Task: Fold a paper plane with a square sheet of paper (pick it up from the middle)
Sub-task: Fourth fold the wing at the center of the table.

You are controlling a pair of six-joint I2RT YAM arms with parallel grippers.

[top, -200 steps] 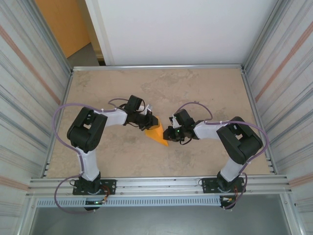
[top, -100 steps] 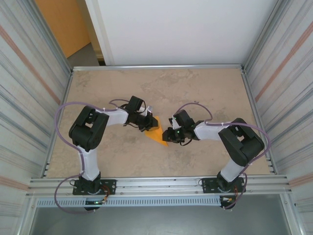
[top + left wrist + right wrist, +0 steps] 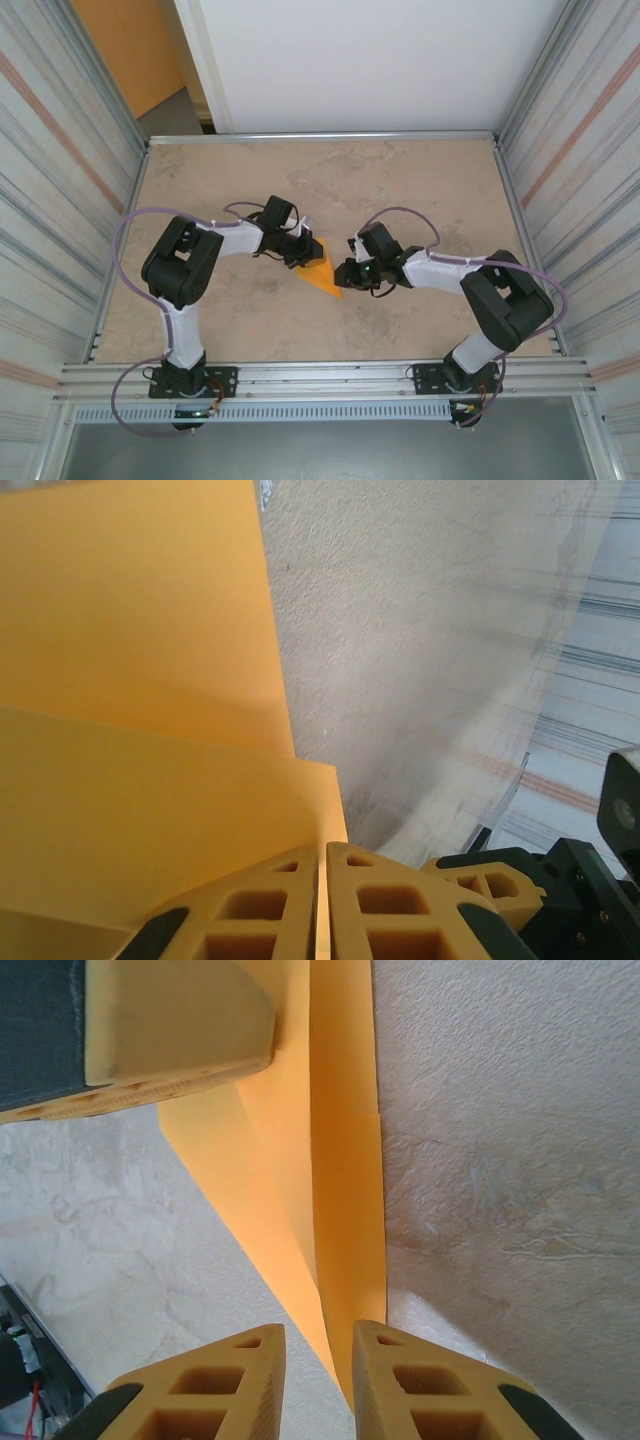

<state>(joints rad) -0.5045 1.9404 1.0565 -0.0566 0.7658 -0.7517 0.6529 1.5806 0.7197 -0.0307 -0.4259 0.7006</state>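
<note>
From above, the paper plane (image 3: 320, 270) lies on the counter (image 3: 400, 180) as a pointed orange wedge, its nose aimed toward the arm bases. In the last second it has barely shifted. The left tool (image 3: 303, 252) has stayed at the plane's wide end. The right arm's elbow has swung outward, away from the plane, while the right tool (image 3: 345, 275) has kept to the nose.

In the left wrist view, the left tool (image 3: 323, 865) is slightly open with a thin orange edge of the plane (image 3: 130, 630) showing in the slit, so it is not yet pinching the paper. Bare counter (image 3: 400, 630) lies just beside the plane's long edge.

In the right wrist view, the right tool (image 3: 320, 1360) is narrowly spread and straddles the plane's tapering nose (image 3: 340, 1140) without clamping it. A finger (image 3: 170, 1020) of the left tool sits over the wide end.

The small shifts look like re-posing rather than folding. The dart shape is already there, and I judge that a closing pinch along the centre crease comes next.
</note>
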